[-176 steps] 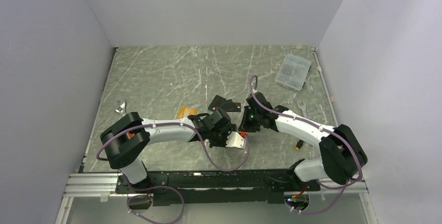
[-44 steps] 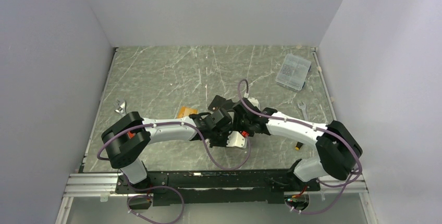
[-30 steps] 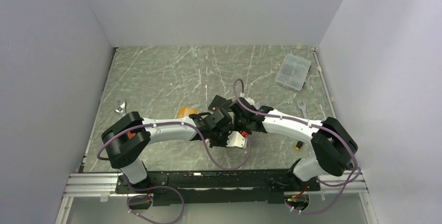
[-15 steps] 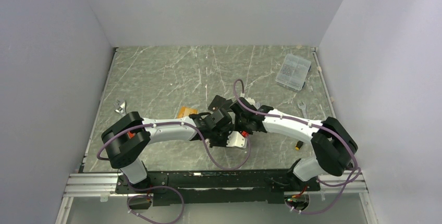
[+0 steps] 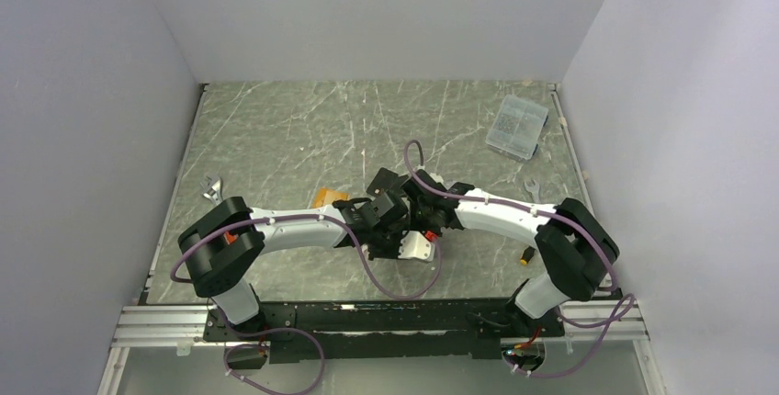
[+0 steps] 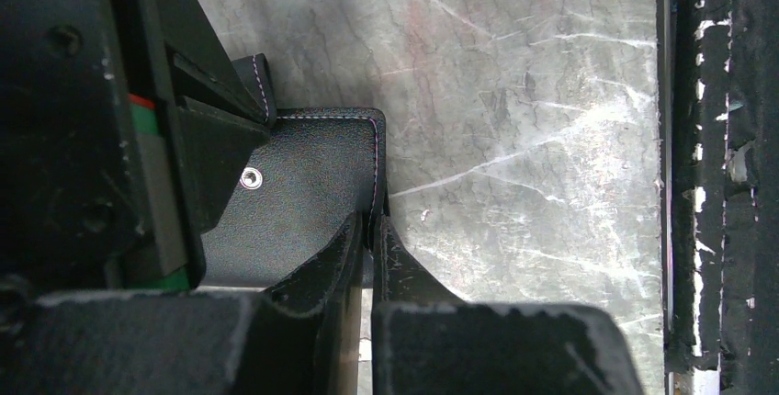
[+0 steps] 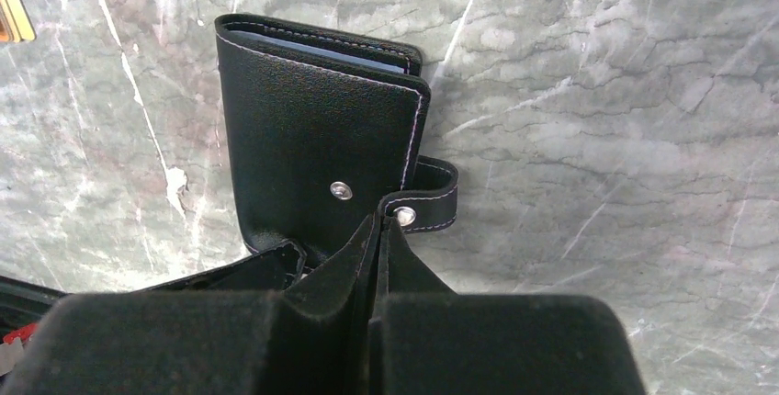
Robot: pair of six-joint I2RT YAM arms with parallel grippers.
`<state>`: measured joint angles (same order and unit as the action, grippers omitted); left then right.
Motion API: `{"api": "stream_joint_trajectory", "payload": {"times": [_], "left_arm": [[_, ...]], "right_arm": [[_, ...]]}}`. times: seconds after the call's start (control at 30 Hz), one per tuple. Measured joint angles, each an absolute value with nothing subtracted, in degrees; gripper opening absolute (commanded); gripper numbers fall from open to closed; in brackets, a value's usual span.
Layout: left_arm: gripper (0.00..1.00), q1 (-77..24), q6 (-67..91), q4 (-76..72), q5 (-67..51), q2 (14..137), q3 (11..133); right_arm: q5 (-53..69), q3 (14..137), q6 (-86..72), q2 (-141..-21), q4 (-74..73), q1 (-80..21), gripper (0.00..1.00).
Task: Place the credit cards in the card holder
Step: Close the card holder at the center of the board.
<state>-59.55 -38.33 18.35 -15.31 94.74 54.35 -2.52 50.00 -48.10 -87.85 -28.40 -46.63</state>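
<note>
On the table (image 5: 276, 129): holder (image 7: 312, 138) is held mid-way, between both arms;
Left gripper (image 6: 372, 230): clamped on holder's edge;
Right gripper (image 7: 377, 225): fingers pressed together at the tab (image 7: 427, 202); grip cannot be told;
Holder: folded, tab unsnapped;
Orange card (image 5: 329, 197): laid just left of holder.

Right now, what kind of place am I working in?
Likely a lab test cell, not a home: plain white walls box in a marble-patterned table, with an aluminium rail at its near edge.

Even, bright overhead light with soft shadows; both wrist views blur at their near, dark bottom edges.
</note>
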Motion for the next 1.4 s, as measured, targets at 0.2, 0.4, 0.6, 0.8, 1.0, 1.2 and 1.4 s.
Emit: {"api": "stream_joint_trajectory", "payload": {"times": [0.2,0.4,0.6,0.8,1.0,1.2,1.4], "left_arm": [[0.06,-59.55,-38.3,18.44,-15.11,94.65,54.33],[0.06,-59.31,-38.33,18.46,-14.83,94.63,54.33],[0.05,-59.61,-38.39,18.37,-14.0,94.65,54.33],[0.05,-59.83,-38.35,18.24,-13.58,94.67,54.35],[0.05,-59.94,-38.37,18.28,-13.39,94.67,54.35],[0.05,-60.03,-38.37,18.26,-13.08,94.65,54.35],[0.05,-60.03,-38.37,18.26,-13.04,94.67,54.35]], "right_arm": [[-0.93,50.0,-48.16,-88.16,-27.73,-45.98,0.0],[1.61,49.76,-48.42,-88.4,-26.28,-44.66,0.0],[3.38,49.6,-49.47,-86.11,-24.12,-43.46,0.0],[4.75,48.99,-49.67,-85.01,-23.83,-42.39,0.0],[6.13,48.99,-49.89,-86.54,-22.04,-42.37,0.0],[7.2,48.99,-50.5,-87.72,-19.79,-42.39,0.0],[7.75,48.73,-50.68,-88.44,-19.16,-42.26,0.0]]}}
